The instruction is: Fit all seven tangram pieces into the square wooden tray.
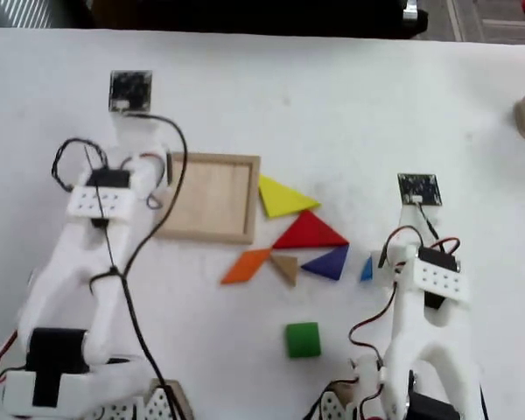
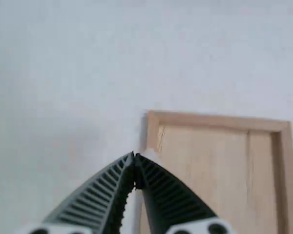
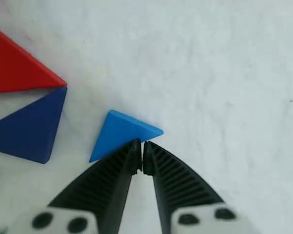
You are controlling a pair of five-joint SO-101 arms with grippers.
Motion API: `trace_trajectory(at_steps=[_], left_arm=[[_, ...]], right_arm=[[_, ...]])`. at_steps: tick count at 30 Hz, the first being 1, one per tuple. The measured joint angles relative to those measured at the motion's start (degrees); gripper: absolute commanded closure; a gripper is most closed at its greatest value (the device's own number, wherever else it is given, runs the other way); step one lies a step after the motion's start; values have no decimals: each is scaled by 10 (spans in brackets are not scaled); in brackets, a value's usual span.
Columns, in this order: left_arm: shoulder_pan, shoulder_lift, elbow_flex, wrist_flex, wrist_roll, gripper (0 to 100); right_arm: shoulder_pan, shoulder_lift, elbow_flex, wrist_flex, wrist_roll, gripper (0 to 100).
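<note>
A: What is found nearest the arms' bases, and why there?

B: A green square [image 1: 303, 339] is seen alone on the table [image 1: 350, 105], at about 5 o'clock from the tray [image 1: 208, 197] and well apart from it. It is judged to be simply awaiting its turn.

A: And farther out?

B: An orange parallelogram [image 1: 247, 265], a tan triangle [image 1: 285, 267] and a dark blue triangle [image 1: 326, 261] are laid in a loose row. A red triangle [image 1: 309, 232] is seen beyond them, and a yellow triangle [image 1: 284, 196] just beside the tray's 3 o'clock rim. All are set flat, presumably spread so that each can be reached singly. The tray is bare, so no piece is counted as fitted.

A: How is the right gripper [image 3: 140, 145] held?

B: Its jaws are drawn together with nothing between them. The tips are set at the edge of a light blue triangle [image 3: 121, 134], which lies at 3 o'clock from the dark blue one. A push rather than a pinch is suggested; whether contact is actually made cannot be settled.

A: And the left gripper [image 2: 135, 158]?

B: Its jaws are likewise closed on nothing and are placed at the tray's 9 o'clock rim, possibly so that the tray can be steadied or nudged.

A: Is any writing to be read?

B: None can be read on the pieces, the tray or the arms.
</note>
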State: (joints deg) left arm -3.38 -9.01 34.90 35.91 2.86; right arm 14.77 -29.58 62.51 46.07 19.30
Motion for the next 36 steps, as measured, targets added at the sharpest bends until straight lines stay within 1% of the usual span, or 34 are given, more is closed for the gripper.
trace_trajectory(at_steps=[2, 4, 8, 10, 13, 15, 18, 23, 26, 30, 33, 36], left_arm=[[-10, -5, 39, -4, 0, 976], [-17, -7, 67, -11, 0, 950], [-60, -8, 72, -18, 0, 819], [-81, -8, 72, -18, 0, 780], [-94, -8, 72, -20, 0, 779], [-95, -8, 72, -20, 0, 779], [-95, -8, 72, -20, 0, 779], [-102, -8, 72, -20, 0, 779], [-116, -6, 59, -20, 0, 779], [-130, 54, 1, -16, 18, 779], [-146, 112, -62, 26, 41, 779], [-150, 139, -99, 60, 64, 779]], right_arm=[[0, 0, 0, 0, 0, 874], [0, 0, 0, 0, 0, 869], [0, 0, 0, 0, 0, 872], [0, 0, 0, -1, -12, 872], [-4, 0, -9, -1, -53, 872], [-15, 0, -25, 11, -67, 869], [-55, 0, -43, 34, -76, 868], [-171, 0, -47, 62, -76, 868], [-222, 0, -47, 63, -76, 835], [-270, 0, -47, 63, -45, 789], [-296, 1, -47, 59, -29, 796], [-296, 25, -45, 25, -26, 808]])
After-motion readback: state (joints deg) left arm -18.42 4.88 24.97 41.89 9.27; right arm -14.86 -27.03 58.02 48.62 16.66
